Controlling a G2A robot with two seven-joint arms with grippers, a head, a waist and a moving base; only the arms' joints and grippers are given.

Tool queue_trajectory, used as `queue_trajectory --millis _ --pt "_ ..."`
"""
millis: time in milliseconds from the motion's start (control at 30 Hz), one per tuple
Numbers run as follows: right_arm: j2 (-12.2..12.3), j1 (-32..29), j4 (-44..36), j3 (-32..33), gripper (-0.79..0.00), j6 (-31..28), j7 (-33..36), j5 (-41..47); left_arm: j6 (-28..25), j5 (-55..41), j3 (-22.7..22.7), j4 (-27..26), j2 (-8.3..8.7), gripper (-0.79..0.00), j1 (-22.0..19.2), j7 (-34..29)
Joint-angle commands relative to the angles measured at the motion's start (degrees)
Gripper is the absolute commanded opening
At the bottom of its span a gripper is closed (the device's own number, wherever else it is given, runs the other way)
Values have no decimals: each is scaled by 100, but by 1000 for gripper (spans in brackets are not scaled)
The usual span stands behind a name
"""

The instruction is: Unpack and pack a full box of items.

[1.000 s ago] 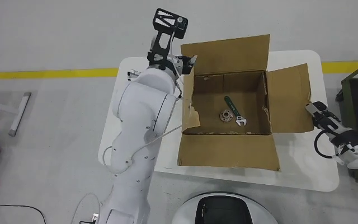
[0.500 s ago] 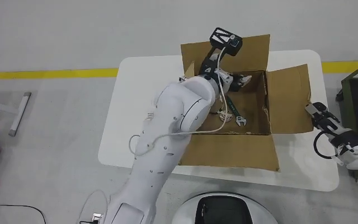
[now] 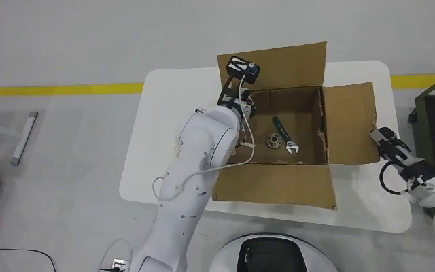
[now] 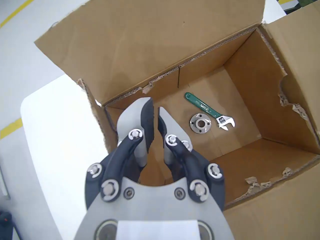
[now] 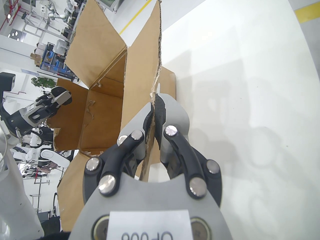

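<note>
An open cardboard box (image 3: 275, 183) stands on the white table (image 3: 170, 136). On its floor lie a green-handled wrench (image 3: 285, 134) (image 4: 208, 109) and, beside it, a round metal flange (image 3: 273, 141) (image 4: 200, 123). My left gripper (image 3: 245, 103) (image 4: 155, 108) hangs above the box's left inner side. It is shut, with nothing between its fingers and well clear of both items. My right gripper (image 3: 375, 131) (image 5: 153, 112) is at the box's right side, shut on the torn edge of the right flap (image 5: 140, 58), which stands raised.
All the box's flaps are folded out; the back flap (image 4: 175, 26) stands tall behind the left gripper. Bare table lies left of the box and along its right rim (image 3: 391, 204). A dark green rack (image 3: 425, 109) stands past the table's right edge.
The left arm swung from outside the box's back-left corner to over the box middle, then drew back toward its left wall. The right gripper stayed on the flap.
</note>
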Motion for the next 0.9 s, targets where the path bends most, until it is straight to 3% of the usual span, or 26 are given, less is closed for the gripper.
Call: queue_trajectory --millis 0,167,433,700,867 --pt "3 7 19 -18 -785 11 13 -45 3 101 -90 -82 24 -711 73 -71" --pt "14 7 77 -18 -785 -10 75 -157 78 17 -270 -346 45 -517 164 -92" --pt "18 8 159 13 -785 22 53 -193 -61 383 -192 -271 64 -539 79 -113" --pt "17 -38 183 25 -785 37 36 -214 -136 745 -550 -432 135 -523 108 -223" --pt "18 -44 201 4 -785 41 38 -242 -153 1036 -780 -436 189 -576 253 -248"
